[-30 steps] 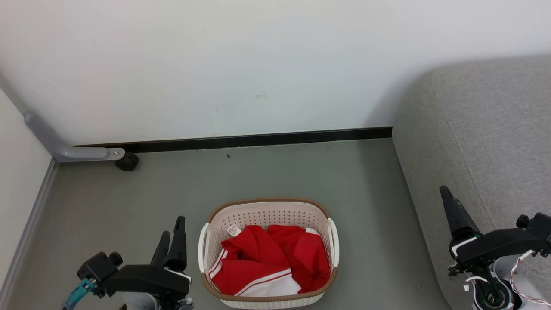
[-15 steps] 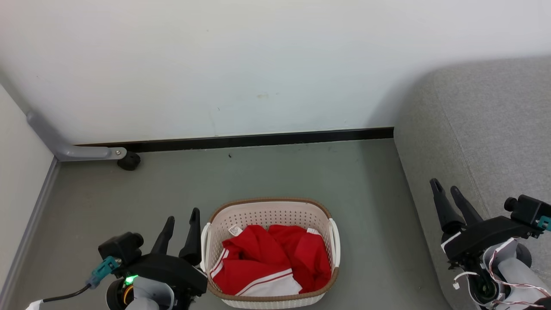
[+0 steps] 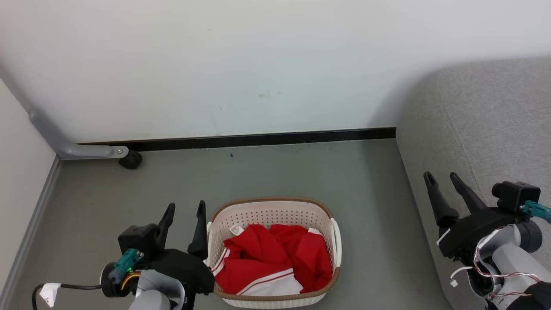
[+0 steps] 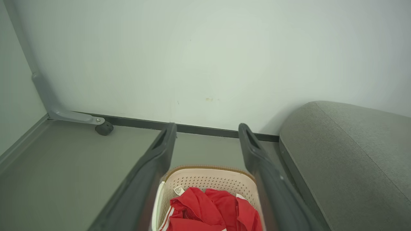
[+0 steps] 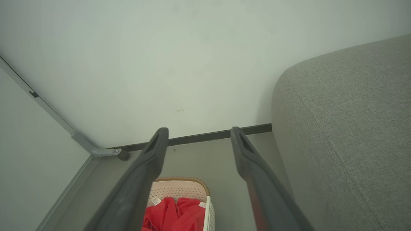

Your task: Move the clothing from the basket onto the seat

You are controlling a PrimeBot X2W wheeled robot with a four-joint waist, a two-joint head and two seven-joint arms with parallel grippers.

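Head view: clothing [image 3: 271, 267] lies in the basket [image 3: 271, 200], left pincer [image 3: 186, 204] just beside it, right pincer [image 3: 440, 175] well apart, both spread wide, empty.

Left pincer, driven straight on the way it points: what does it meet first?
The left pincer probably meets the white wall above the baseboard, passing over the basket; depth unclear.
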